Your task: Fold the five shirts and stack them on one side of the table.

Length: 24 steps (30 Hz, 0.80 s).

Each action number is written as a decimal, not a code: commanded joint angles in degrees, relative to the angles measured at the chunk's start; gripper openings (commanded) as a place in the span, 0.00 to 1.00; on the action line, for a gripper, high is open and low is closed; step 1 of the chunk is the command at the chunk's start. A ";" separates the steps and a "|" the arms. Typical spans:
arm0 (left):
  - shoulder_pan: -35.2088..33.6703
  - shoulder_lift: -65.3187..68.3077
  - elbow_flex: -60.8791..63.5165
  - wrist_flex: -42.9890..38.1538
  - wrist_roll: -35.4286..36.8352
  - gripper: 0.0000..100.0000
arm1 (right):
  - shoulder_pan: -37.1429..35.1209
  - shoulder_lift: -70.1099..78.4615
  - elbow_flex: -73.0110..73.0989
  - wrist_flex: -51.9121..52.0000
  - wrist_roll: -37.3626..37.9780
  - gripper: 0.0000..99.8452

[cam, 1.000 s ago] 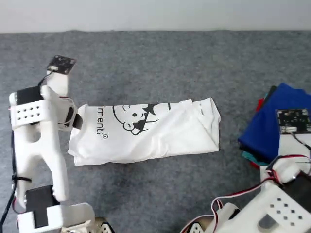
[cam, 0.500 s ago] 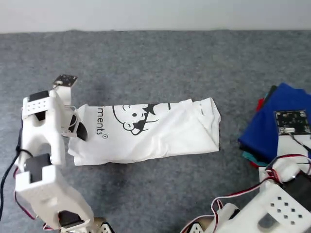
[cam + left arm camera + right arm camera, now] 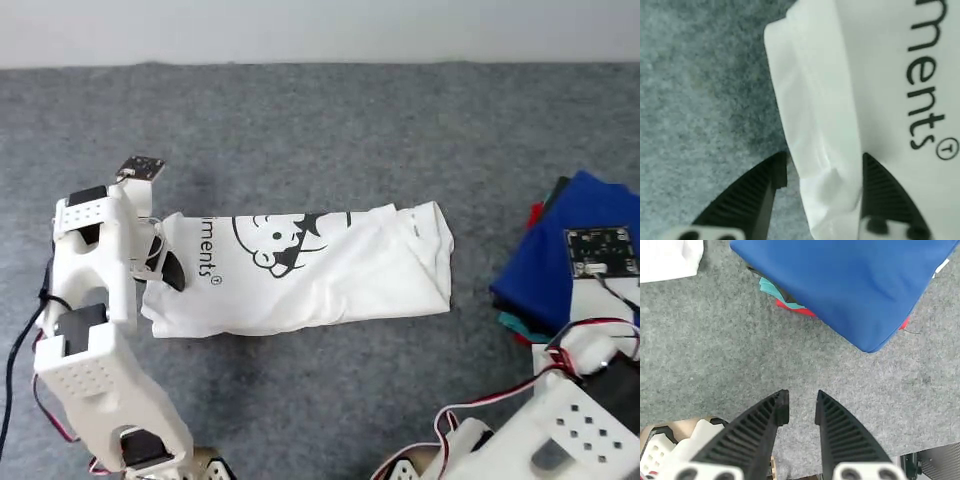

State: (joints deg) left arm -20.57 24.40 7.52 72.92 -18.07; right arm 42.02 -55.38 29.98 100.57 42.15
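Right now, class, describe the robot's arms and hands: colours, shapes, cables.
Left arm and right arm are white plastic with perforated panels and black motor blocks. Red, white and black cables loop beside the right arm. Left hand and right hand have black, ribbed, tapering fingers.

A grey, carpet-like mat (image 3: pixel 330 130) spreads under everything (its nap looks short and even); a pale wall strip (image 3: pixel 320 30) borders it at twelve o'clock.

1. The shirt (image 3: pixel 300 270) lies in the middle of the table (image 3: pixel 330 130).
2. The stack of shirts (image 3: pixel 565 255) lies at the table's right edge, well apart from it.
3. The left gripper (image 3: pixel 165 257) straddles the shirt's left end.
4. The right gripper (image 3: pixel 799 402) is before the stack.
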 commanded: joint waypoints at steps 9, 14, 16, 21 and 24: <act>-0.18 -8.88 -4.00 5.45 0.18 0.18 | -27.91 1.45 -5.27 1.71 -14.33 0.10; -0.18 -17.32 -4.18 5.36 0.18 0.18 | -42.07 9.98 -5.54 -2.77 -26.73 0.10; 0.18 -20.31 -4.18 5.01 0.18 0.18 | -44.97 13.93 -5.63 -6.55 -27.60 0.08; 1.67 -23.03 -4.18 1.14 0.62 0.18 | -48.31 25.19 -5.71 -18.51 -27.96 0.02; 3.25 -22.86 -3.91 -2.64 2.37 0.18 | -51.03 30.99 -5.71 -26.42 -28.04 0.02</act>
State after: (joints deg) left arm -18.55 4.62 5.58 74.15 -17.54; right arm -6.59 -28.66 27.16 81.05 14.64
